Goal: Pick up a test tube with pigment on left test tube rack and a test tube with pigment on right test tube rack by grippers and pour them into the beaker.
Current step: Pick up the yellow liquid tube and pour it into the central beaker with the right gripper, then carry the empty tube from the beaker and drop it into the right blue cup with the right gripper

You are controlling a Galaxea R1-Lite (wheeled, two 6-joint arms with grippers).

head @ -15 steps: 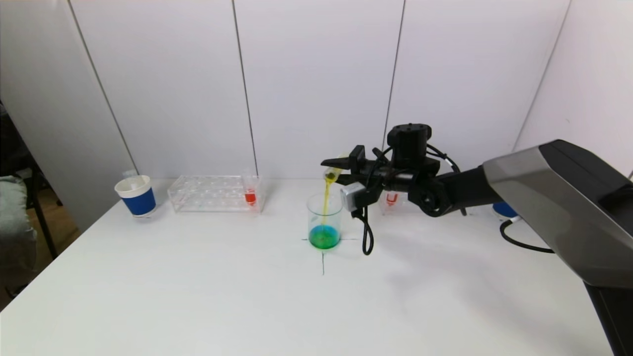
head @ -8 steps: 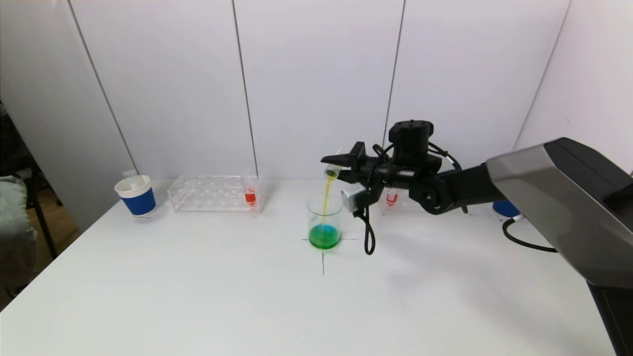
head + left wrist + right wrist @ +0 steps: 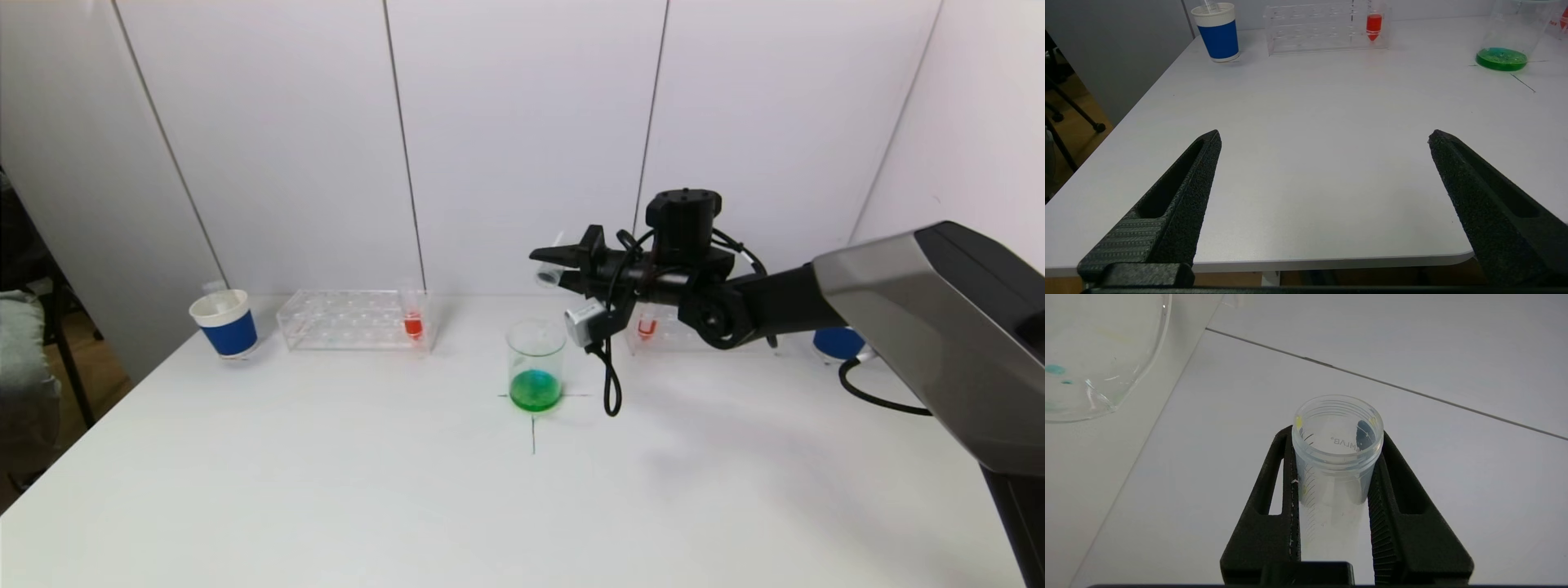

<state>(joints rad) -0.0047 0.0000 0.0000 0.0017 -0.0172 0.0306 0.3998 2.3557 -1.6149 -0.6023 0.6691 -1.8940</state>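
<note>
now the tube is seen pinched between the pads of the right gripper, held above and slightly behind the beaker, mouth tipped toward the robot's left. it looks emptied: only yellow traces cling at its rim in the right wrist view. green liquid sits in the bottom of the beaker, which stands on the cross mark of the table. the left gripper is parked high at the near table edge, its fingers spread wide with nothing between them.

risks from here are judged as follows. leftover drops could be shed onto the table if the tube is swung away while tipped, since its mouth is not over the beaker's centre. the beaker could be knocked by the dangling cable, which hangs just beside it, if the arm is lowered or swept leftward. the tube could slip if the grip is eased before it is put down.

compared with a second ago, the yellow stream is gone and the pour has ended; the gripper has been raised a little and the tube drawn up from the beaker's rim. a red tube has stayed in the left rack, another in the right rack behind the arm.
</note>
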